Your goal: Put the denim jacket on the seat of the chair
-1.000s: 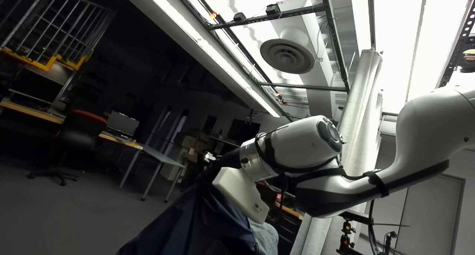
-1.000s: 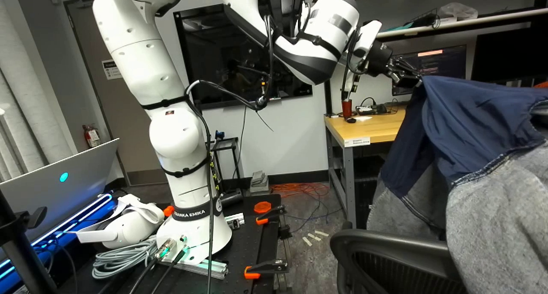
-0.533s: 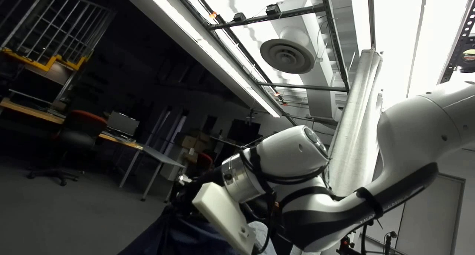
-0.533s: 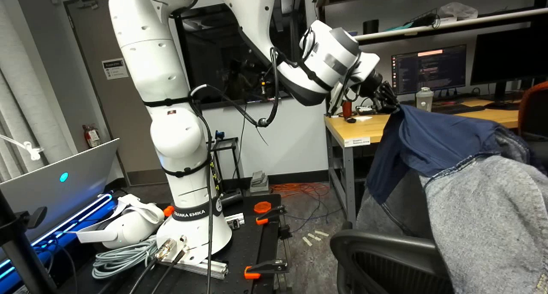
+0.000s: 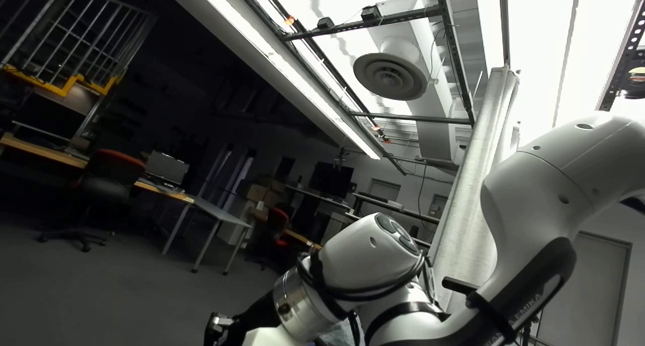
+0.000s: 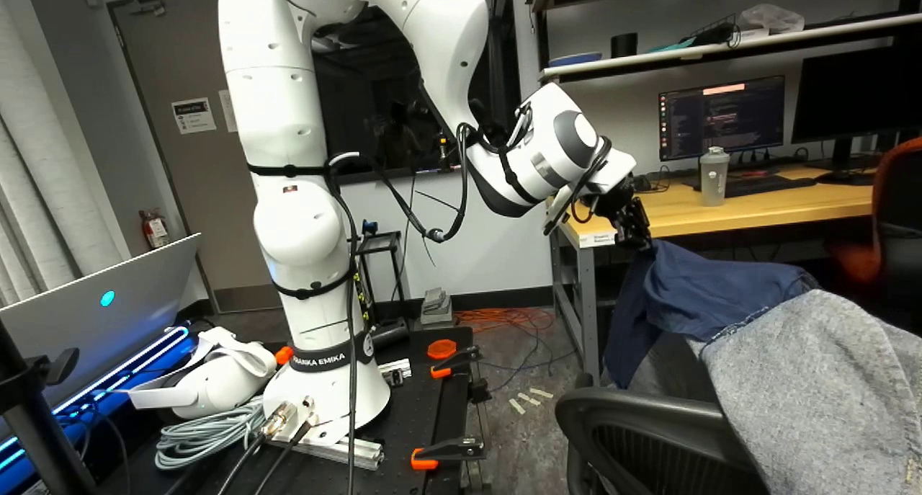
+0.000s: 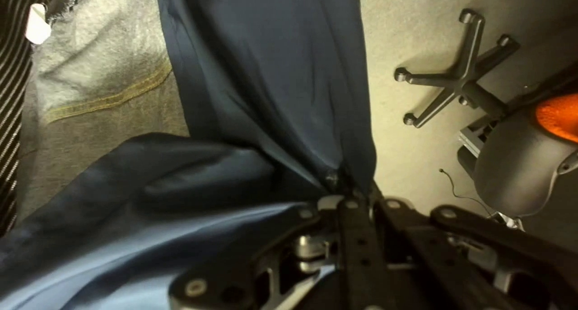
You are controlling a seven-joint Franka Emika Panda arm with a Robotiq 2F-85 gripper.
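In an exterior view the gripper (image 6: 635, 237) points down, off to the right of the robot base (image 6: 328, 387), clamped on a pinch of the denim jacket (image 6: 727, 293). Navy lining sags away rightward into grey denim, right by the near chair (image 6: 659, 437); the seat's hidden, so can't tell if any of it rests there. There's a wooden desk (image 6: 767, 210) on the far side.

In an exterior view the white arm (image 5: 370, 255) fills the lower right, gripper partly cropped at the bottom.

Wrist view: fingers (image 7: 361, 242) close together, blue cloth bunched right at the tips.
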